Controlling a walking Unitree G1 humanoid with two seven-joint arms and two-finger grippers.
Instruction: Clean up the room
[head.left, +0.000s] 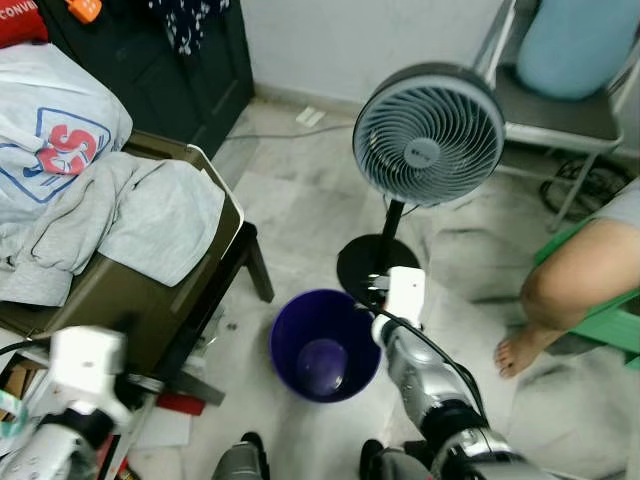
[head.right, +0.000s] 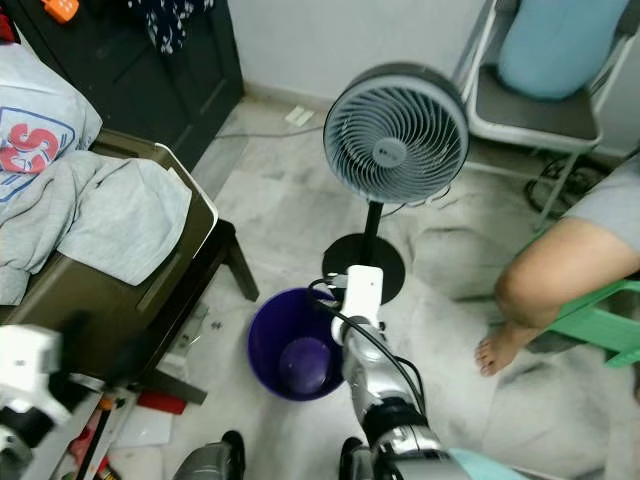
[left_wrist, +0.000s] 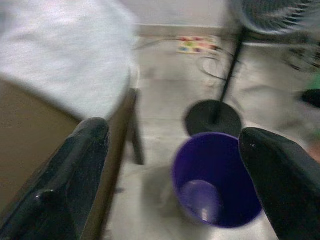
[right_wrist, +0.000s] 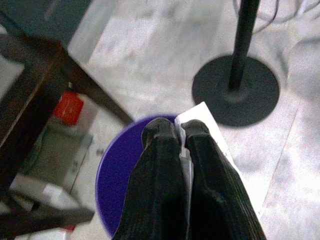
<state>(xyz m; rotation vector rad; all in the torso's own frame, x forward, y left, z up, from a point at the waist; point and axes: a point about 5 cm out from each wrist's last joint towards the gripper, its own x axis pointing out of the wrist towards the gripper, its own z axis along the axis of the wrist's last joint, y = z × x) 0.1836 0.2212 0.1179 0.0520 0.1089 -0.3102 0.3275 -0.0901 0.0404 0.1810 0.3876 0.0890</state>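
Note:
A purple bin (head.left: 322, 345) stands on the floor beside the fan's base, with nothing I can make out inside it. My right gripper (right_wrist: 177, 131) is shut on a white sheet of paper (right_wrist: 202, 117) and hangs over the bin's rim (right_wrist: 112, 165) on the fan side. The right arm (head.left: 404, 300) reaches forward from the lower middle. My left gripper (left_wrist: 172, 131) is open and holds nothing. It is low at the left by the dark table (left_wrist: 45, 150), and looks toward the bin (left_wrist: 215, 175). The left arm (head.left: 85, 370) is at the lower left.
A standing fan (head.left: 428, 135) with a round black base (head.left: 372, 265) is just behind the bin. Grey clothes (head.left: 120, 215) lie on the dark table (head.left: 215, 265) at the left. A seated person's bare leg (head.left: 570, 280) is at the right. A red item (right_wrist: 67, 107) lies under the table.

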